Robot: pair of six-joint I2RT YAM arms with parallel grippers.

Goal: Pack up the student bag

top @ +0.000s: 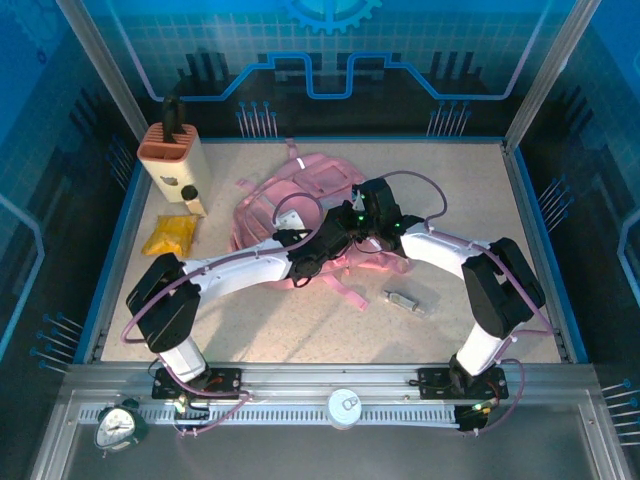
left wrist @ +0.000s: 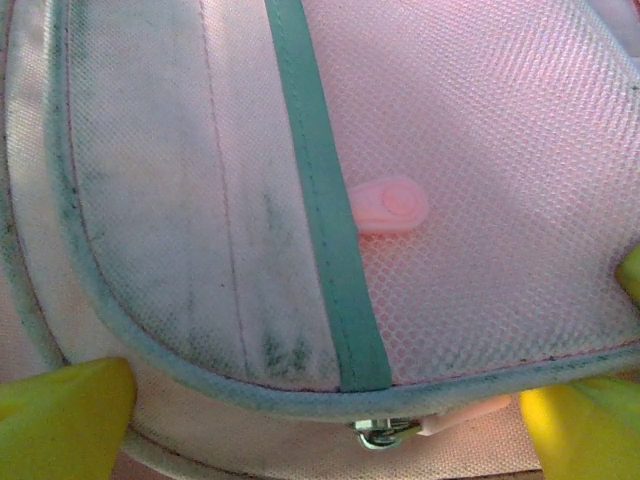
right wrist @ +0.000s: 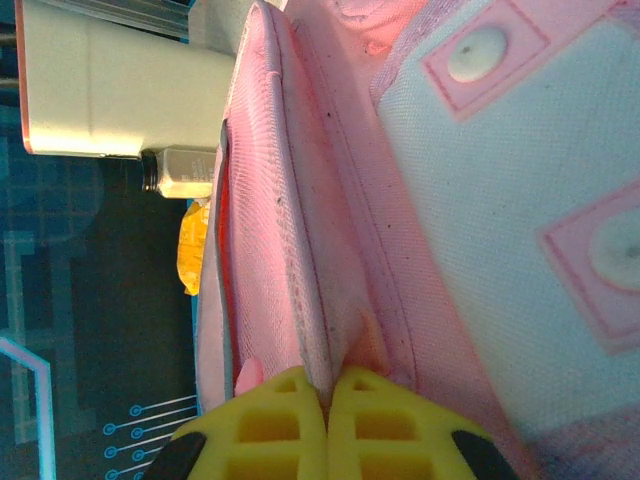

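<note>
While right gripper [right wrist: 328, 400] pinches a woven seam fold of student bag [top: 325, 178], left gripper [left wrist: 325, 425] stands spread wide over pink mesh, empty. Boxy knife block [top: 172, 160]: bag's 10 o'clock.

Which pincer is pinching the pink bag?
The right pincer: it is shut tight on a fold at the edge of the student bag. The left pincer is wide open over the bag's mesh panel, gripping nothing.

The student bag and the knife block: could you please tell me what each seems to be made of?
Student bag: pink woven fabric with fine mesh panels, matte; the weave and stitching show clearly, with grey scuffing in places. Knife block: probably plastic, judging by its smooth, even cream body and tan top.
</note>
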